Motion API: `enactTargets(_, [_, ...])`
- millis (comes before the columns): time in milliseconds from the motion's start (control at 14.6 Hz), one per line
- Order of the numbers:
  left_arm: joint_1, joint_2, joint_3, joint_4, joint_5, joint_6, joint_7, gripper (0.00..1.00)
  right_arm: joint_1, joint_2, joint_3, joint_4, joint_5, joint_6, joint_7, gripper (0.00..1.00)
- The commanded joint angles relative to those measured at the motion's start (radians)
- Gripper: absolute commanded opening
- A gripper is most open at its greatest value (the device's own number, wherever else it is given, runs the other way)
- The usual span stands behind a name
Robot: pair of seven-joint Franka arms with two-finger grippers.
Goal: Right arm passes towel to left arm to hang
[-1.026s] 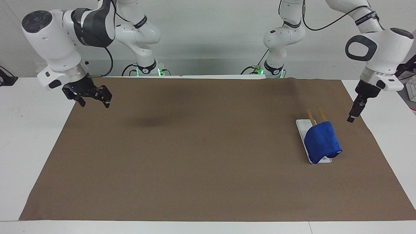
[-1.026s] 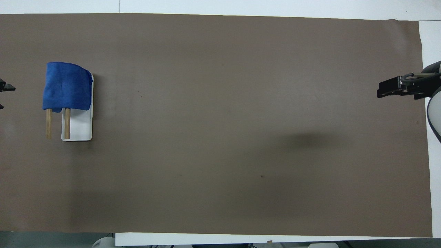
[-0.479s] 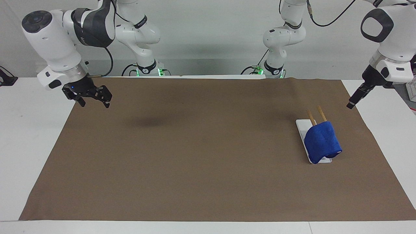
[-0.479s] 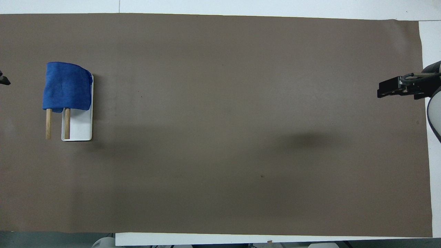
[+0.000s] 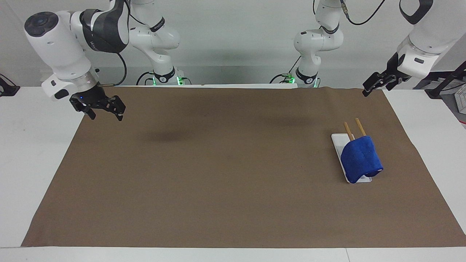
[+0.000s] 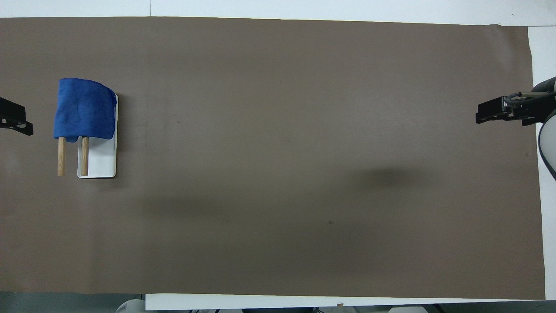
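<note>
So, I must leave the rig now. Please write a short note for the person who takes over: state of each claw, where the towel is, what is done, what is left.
Left claw: open, holds nothing, raised over the mat's side edge at the left arm's end, near the towel.
Right claw: open, holds nothing, waits over the mat's edge at the right arm's end.
Towel: draped over the two wooden bars of the white rack, at the left arm's end of the table. The bar ends stick out toward the robots.
Done: the towel hangs on the rack.
Left: nothing that I can see; perhaps only parking the arms.
</note>
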Motion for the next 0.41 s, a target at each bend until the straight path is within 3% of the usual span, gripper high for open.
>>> enactTargets(0, [-0.007,-0.028,0.000,-0.025,-0.004,-0.025,0.054,1.00,-0.001,-0.014,0.000,-0.008,0.001,-0.012,-0.013,1.00])
enactTargets(342, [-0.019,-0.045,0.009,-0.060,-0.007,0.010,0.061,1.00,-0.001,-0.014,0.000,-0.008,0.001,-0.012,-0.013,1.00])
